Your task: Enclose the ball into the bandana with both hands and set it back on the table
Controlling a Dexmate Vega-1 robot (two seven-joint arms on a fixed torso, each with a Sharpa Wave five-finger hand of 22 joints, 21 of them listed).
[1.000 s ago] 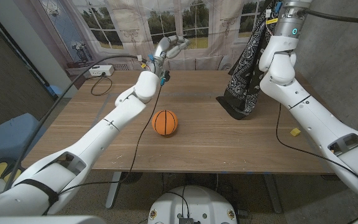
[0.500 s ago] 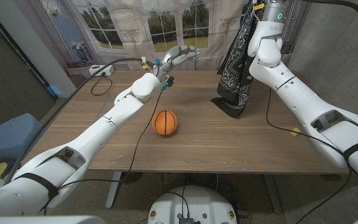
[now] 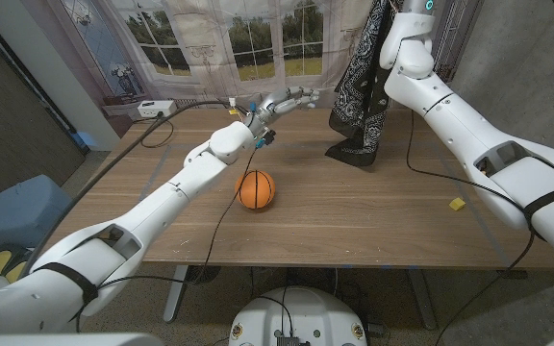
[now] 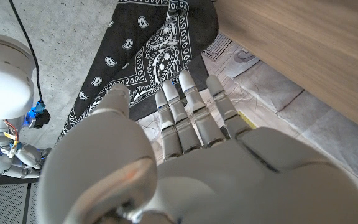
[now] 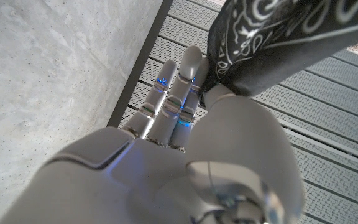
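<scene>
Black paisley bandana [image 3: 362,91] is seen in the head view, hung beyond the orange ball [image 3: 255,189], its hem touching the table [image 3: 354,221]. In the left wrist view, the left hand [image 4: 185,155] is spread, empty, near the cloth. In the right wrist view, the cloth is pinched by the right hand [image 5: 185,130]; slippage could be caused by a tug.

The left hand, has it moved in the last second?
Yes. The left hand has reached to the picture's right, from above the ball toward the hanging bandana.
</scene>
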